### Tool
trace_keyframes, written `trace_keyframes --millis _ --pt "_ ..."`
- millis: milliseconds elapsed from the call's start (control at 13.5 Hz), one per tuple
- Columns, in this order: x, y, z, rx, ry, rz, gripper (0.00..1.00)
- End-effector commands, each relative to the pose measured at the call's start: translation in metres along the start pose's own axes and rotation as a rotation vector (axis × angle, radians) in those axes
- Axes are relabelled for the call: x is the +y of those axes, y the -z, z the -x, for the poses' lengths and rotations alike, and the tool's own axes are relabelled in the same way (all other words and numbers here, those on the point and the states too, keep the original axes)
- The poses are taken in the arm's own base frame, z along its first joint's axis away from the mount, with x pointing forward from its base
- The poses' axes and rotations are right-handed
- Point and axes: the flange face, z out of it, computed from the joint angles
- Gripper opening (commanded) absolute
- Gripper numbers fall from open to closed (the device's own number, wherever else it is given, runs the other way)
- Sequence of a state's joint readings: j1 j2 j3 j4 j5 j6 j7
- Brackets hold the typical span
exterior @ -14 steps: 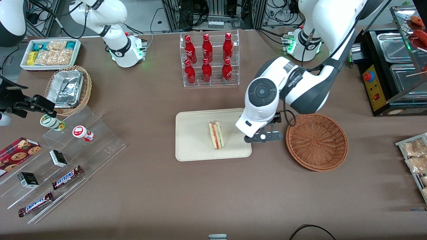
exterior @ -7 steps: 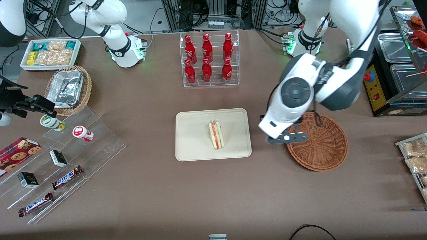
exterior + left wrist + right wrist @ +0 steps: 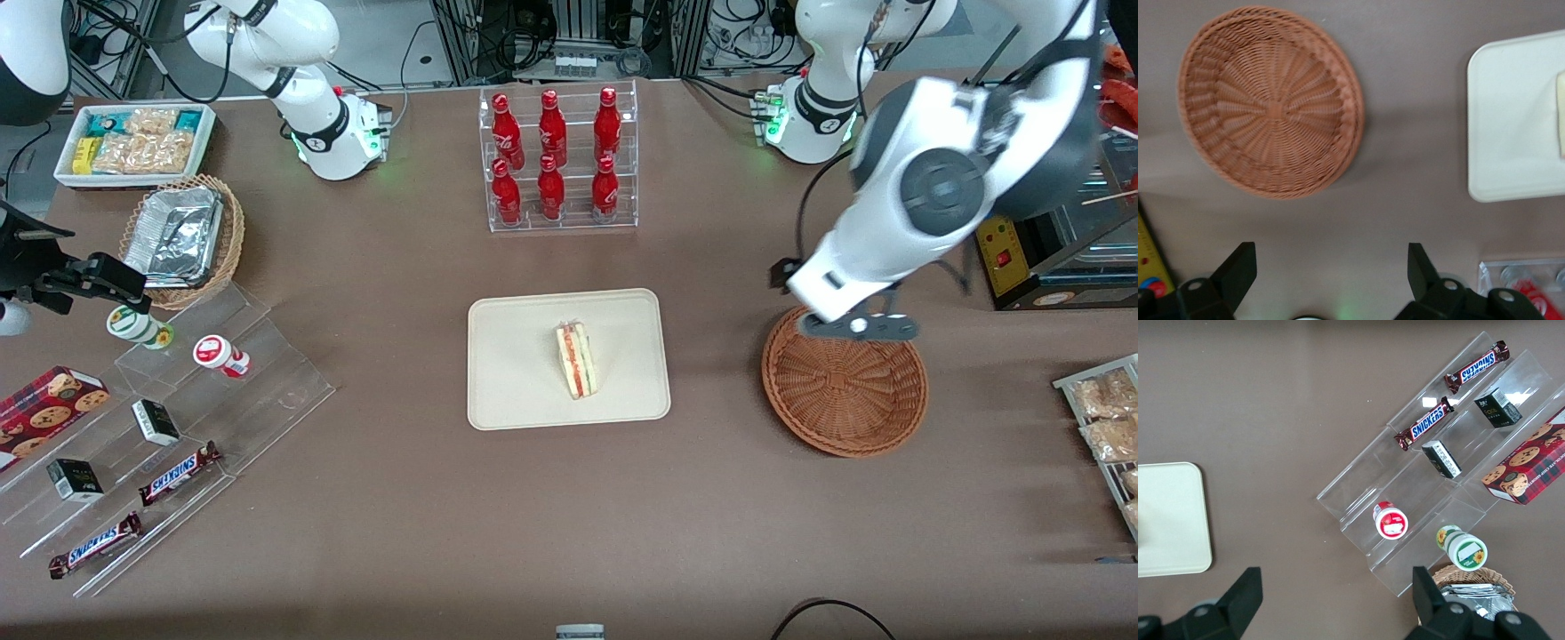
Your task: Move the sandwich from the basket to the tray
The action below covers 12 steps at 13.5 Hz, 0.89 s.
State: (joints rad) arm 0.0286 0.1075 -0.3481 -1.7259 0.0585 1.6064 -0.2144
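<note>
We are seeing the triangular white-bread sandwich (image 3: 577, 360) lying near the middle of the flat cream-beige tray (image 3: 516, 391). The round reddish-brown wicker basket (image 3: 845, 391) is sitting beside the tray on the brown surface (image 3: 569, 516). Our gripper (image 3: 858, 326) is hanging over the basket's rim, fingers (image 3: 1238, 270) released, gripping nothing.

The sandwich (image 3: 577, 360) is sitting on the tray (image 3: 516, 391), roughly in the middle, a bit toward the basket end. It's a small triangular wedge of pale bread lying with its red and green filling edge facing up. The tray is a flat cream rectangle with rounded corners and a low rim, flat on the brown counter (image 3: 569, 524). The basket (image 3: 845, 396) is round, shallow, reddish-brown wicker, nothing in it, just beside the tray but not touching. The gripper (image 3: 858, 326) hangs over the basket's rim, farther from the front camera than its middle, fingers spread wide with nothing between them.
</note>
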Motion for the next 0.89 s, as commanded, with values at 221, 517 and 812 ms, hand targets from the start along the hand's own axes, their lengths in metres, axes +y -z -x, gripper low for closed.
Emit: trace_keyframes --millis 221,517,812 --pt "-0.082 0.047 0.058 -0.033 -0.068 0.057 1.0" --pt "-0.091 0.063 0.078 -0.047 -0.055 0.053 1.0" --pt "-0.117 0.078 0.088 -0.053 -0.011 0.066 1.0"
